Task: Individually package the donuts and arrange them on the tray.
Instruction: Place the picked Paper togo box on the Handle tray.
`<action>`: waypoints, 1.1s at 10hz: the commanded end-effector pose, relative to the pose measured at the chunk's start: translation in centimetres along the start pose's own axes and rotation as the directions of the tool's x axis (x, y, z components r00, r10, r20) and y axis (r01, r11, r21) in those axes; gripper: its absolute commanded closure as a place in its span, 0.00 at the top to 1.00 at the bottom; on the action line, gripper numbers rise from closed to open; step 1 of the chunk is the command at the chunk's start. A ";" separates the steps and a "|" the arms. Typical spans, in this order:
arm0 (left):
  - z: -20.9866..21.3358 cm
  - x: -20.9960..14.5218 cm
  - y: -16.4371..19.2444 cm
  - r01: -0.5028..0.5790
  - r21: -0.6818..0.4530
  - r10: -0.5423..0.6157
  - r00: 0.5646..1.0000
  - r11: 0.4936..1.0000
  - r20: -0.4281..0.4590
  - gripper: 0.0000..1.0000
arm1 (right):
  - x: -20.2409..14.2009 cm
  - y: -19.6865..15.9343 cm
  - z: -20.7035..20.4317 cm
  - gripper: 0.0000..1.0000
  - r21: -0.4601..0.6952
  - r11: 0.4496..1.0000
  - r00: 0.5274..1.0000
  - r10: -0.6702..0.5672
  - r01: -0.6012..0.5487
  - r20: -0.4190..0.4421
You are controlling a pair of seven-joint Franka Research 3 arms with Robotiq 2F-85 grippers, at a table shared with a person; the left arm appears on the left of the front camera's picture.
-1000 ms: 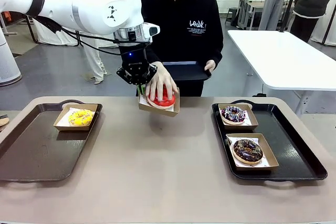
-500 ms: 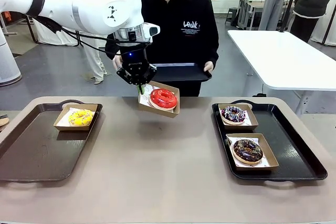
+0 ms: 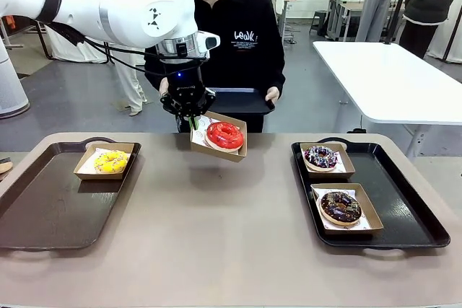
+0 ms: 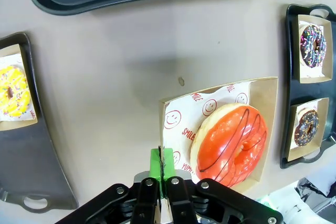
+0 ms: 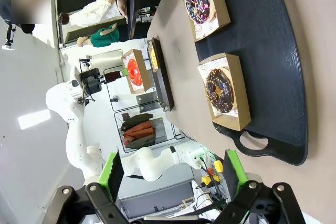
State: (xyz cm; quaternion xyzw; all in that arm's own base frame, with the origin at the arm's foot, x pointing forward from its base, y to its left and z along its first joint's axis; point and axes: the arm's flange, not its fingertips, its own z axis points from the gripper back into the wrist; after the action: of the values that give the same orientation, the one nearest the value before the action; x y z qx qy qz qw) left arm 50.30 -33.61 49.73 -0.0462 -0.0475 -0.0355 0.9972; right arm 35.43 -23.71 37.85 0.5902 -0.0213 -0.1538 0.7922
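Change: person's palm gone from the glossy red-glazed ring donut (image 3: pixel 224 135), which sits in a shallow brown cardboard box (image 4: pixel 265 103) pinched shut by the left hand (image 3: pixel 191 115), raised above the surface (image 3: pixel 216 229); right hand (image 5: pixel 174 173) gapes empty, so tray placement likely follows.

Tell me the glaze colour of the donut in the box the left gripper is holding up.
Glossy red-orange glaze with thin dark lines on the donut; clearest in the left wrist view.

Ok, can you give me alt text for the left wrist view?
Left gripper, shut on the edge of a paper-lined cardboard box, holds it above the brown table; a red-glazed donut lies inside. The yellow donut sits boxed on one tray, two chocolate donuts on another.
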 end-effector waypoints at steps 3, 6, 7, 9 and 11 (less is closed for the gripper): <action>2.6 -3.0 3.8 0.090 0.006 -0.090 0.995 0.996 0.030 0.01 | -0.1 0.1 0.2 1.00 0.010 1.000 1.000 -0.011 0.012 -0.005; 6.5 -7.4 11.8 0.095 -0.009 -0.094 0.994 0.995 0.060 0.01 | -0.1 0.1 0.2 1.00 0.010 1.000 1.000 -0.011 0.012 -0.005; 7.0 -8.2 15.4 0.060 -0.001 -0.060 0.997 0.998 0.051 0.01 | -0.1 0.1 0.2 1.00 0.010 1.000 1.000 -0.011 0.012 -0.005; 6.0 -11.5 20.9 -0.002 0.027 0.002 1.000 1.000 -0.003 0.01 | -0.1 0.1 0.2 1.00 0.010 1.000 1.000 -0.011 0.012 -0.005; 4.6 -12.9 26.5 -0.044 0.049 0.046 0.998 0.998 -0.038 0.01 | -0.1 0.1 0.2 1.00 0.010 1.000 1.000 -0.011 0.012 -0.005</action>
State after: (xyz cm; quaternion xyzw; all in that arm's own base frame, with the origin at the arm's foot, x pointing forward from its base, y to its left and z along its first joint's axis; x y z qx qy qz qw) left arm 39.61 -7.50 51.23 -0.0291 -0.0321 -0.0117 0.9990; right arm 35.42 -23.80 37.85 0.5909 -0.0208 -0.1540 0.7916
